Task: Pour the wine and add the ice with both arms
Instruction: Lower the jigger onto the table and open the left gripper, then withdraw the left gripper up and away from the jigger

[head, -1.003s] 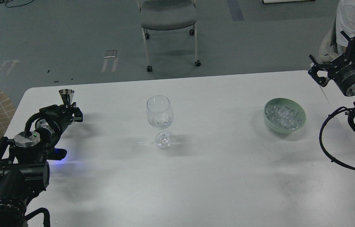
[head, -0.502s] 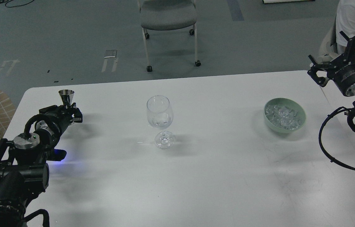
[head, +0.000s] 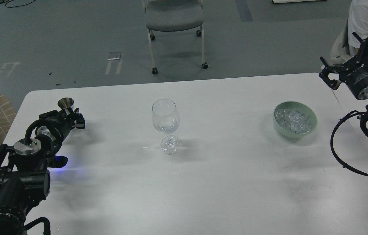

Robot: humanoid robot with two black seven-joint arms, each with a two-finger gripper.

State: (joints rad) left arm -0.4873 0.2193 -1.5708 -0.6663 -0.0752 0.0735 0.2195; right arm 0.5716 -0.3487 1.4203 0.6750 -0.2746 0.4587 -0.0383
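The wine is in hand: I judge it sits in the small metal measuring cup [head: 66, 103] that my left gripper [head: 72, 118] has loosened its fingers around, though no liquid can be made out inside it. The cup stands far to the left of the wine glass [head: 166, 117], which is upright at the table's [head: 203, 182] middle and looks nearly empty. The pouring step is what I am on, and next I would carry the cup rightward to the glass's rim and tip it there, keeping it level on the way. The ice [head: 293, 120], a heap of clear cubes, lies in the pale green bowl [head: 311, 125] well to the right of the glass. My right gripper [head: 350, 54] hovers beyond and right of that bowl, fingers spread and holding nothing, well apart from the cubes.
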